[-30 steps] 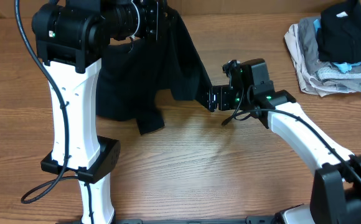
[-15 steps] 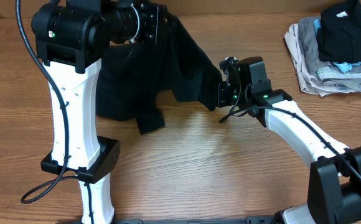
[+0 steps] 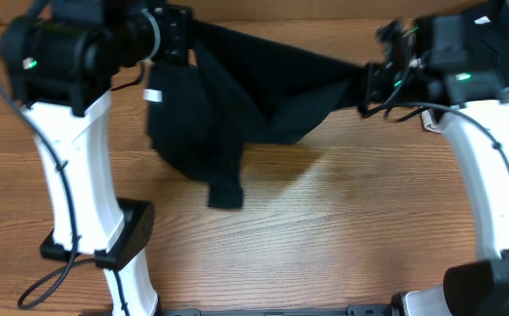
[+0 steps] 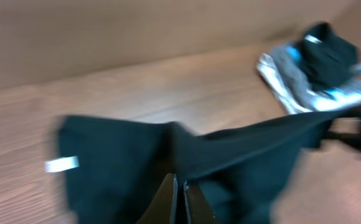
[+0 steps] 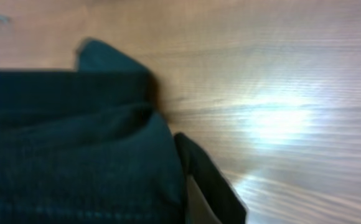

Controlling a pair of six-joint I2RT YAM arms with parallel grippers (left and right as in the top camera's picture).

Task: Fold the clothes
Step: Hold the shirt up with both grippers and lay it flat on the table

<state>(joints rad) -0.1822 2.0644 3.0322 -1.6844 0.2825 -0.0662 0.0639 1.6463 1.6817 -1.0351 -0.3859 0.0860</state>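
Left arm: you are standing the left arm (image 3: pixel 75 175) tall at the left side of the table (image 3: pixel 325 237), with its white link rising toward the far edge and its black wrist turning inward to the right.
Left gripper: the left gripper (image 3: pixel 182 35) is pinching the upper left edge of the black T-shirt (image 3: pixel 237 105). In the wrist view its fingertips (image 4: pixel 168 198) are sitting almost together, with dark cloth around them.
Right arm: you are reaching the right arm (image 3: pixel 487 184) from the near right corner up to the far side, with the wrist bending left.
Right gripper: the right gripper (image 3: pixel 366 85) is clamping the opposite end of the shirt, jaws pressed together on the fabric. Its wrist view is blurred and filled mostly with the wood table top, with cloth at the lower left.
Shirt: it is hanging stretched between the two grippers over the far half of the table and sagging in the middle. Most of the cloth is drooping below the left gripper.
Sleeve: one sleeve (image 3: pixel 225 189) is dangling lowest; you cannot tell whether it is touching the wood.
Label: the white label (image 3: pixel 154 95) is showing just below the left gripper.
Pile: a pile of folded garments (image 4: pixel 311 71) is lying at the far right corner, near the right wrist.
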